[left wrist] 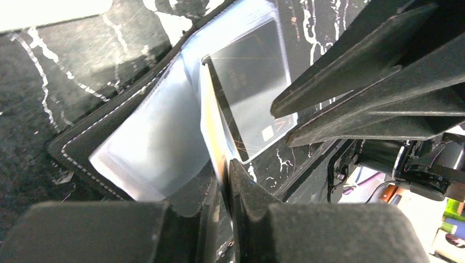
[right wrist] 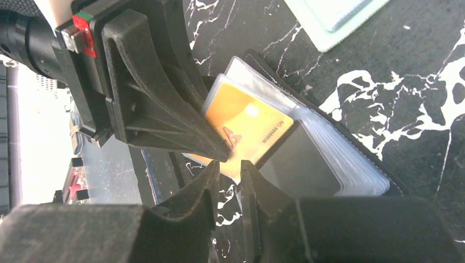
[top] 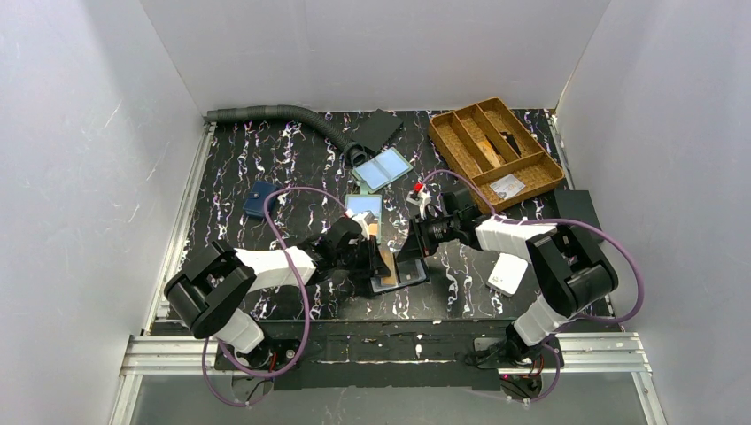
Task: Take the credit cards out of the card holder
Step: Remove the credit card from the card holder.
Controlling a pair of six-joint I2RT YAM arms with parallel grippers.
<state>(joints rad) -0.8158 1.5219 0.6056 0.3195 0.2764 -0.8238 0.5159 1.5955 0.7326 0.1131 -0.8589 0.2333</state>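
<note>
My left pincer (left wrist: 226, 167) pinching orange card (right wrist: 247, 123) by edge, card tilted up, likely to slide it free of pocket. My right pincer (right wrist: 229, 167) slightly open at card holder's edge.

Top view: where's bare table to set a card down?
Bare table lies between the hose and the navy wallet, and between the card holder and the white box. The centre is crowded: left gripper, pinching the orange card, and right gripper meet at it, with the pale blue bifold just behind.

Plain white walls (top: 372, 53), black white-veined tabletop (top: 266, 150), aluminium rail (top: 184, 204) along the edge, even light
</note>
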